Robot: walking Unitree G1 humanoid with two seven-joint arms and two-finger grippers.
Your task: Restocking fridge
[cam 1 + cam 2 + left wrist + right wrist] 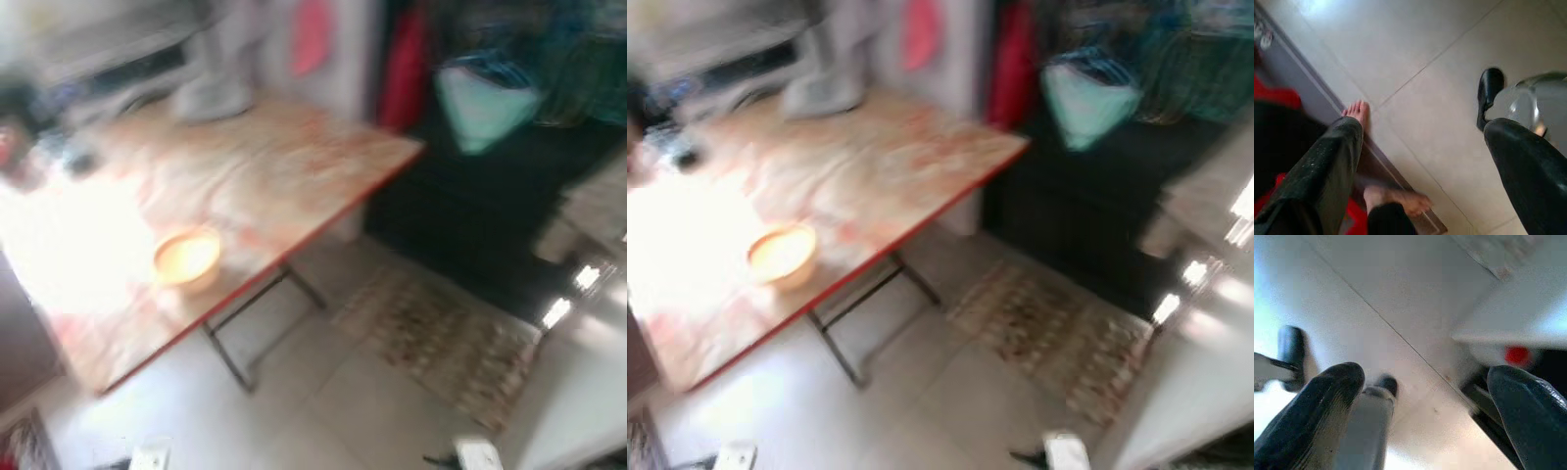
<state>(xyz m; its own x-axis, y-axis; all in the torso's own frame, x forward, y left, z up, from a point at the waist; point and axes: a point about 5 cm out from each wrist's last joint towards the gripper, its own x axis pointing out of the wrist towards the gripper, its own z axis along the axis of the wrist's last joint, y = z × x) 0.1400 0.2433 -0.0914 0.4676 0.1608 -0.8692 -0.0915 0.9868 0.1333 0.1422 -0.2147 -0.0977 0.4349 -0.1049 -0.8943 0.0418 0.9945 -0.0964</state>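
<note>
The head views are blurred. A yellow bowl (186, 258) sits on a wooden folding table (294, 166) with a red edge, to my left. My left gripper (1425, 166) hangs open over pale floor tiles, with nothing between its fingers (1327, 171). My right gripper (1425, 416) is also open and empty above the floor. Beside it is a white surface (1508, 318) with a small red spot (1518, 355) under it.
A person's bare feet (1359, 111) stand on the edge of a dark mat close to my left gripper. A patterned rug (441, 333) lies ahead on the floor before a dark cabinet (470, 206). A white panel (578, 392) stands at the lower right. Blurred items crowd the table's far end.
</note>
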